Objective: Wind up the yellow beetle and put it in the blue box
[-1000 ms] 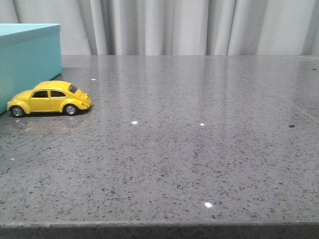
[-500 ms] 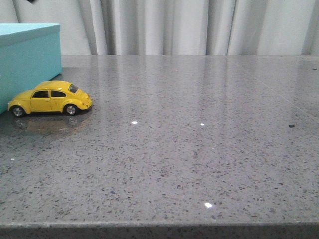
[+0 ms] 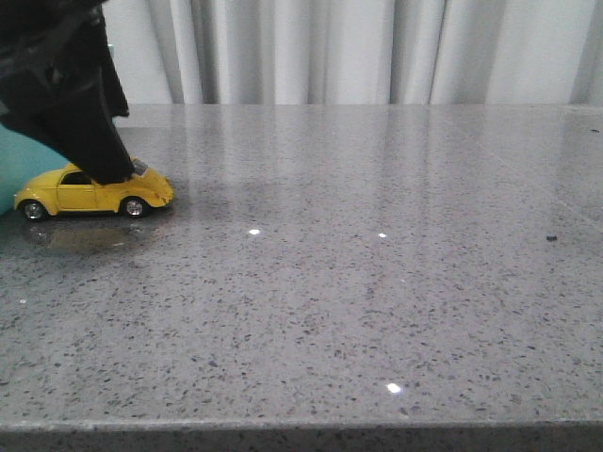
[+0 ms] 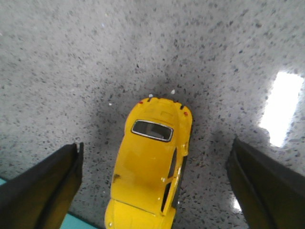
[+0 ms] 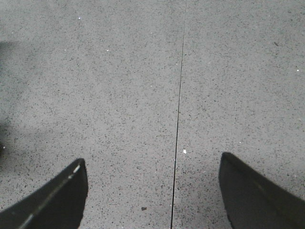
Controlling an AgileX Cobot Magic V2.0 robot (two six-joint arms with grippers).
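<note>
The yellow beetle stands on the grey table at the far left, side-on, right in front of the blue box, which the arm mostly hides. My left gripper has come down over the car's roof. In the left wrist view the beetle lies between the two dark fingers, with a clear gap on each side, so the left gripper is open and not touching it. A corner of the blue box shows beside the car. My right gripper hangs open over bare tabletop.
The speckled grey stone table stretches to the right of the car, with its front edge near the camera. A thin seam runs across the top under the right gripper. Grey curtains hang behind.
The left arm has dropped into the front view from the upper left and now covers most of the blue box and the car's roof. The beetle has not moved.
</note>
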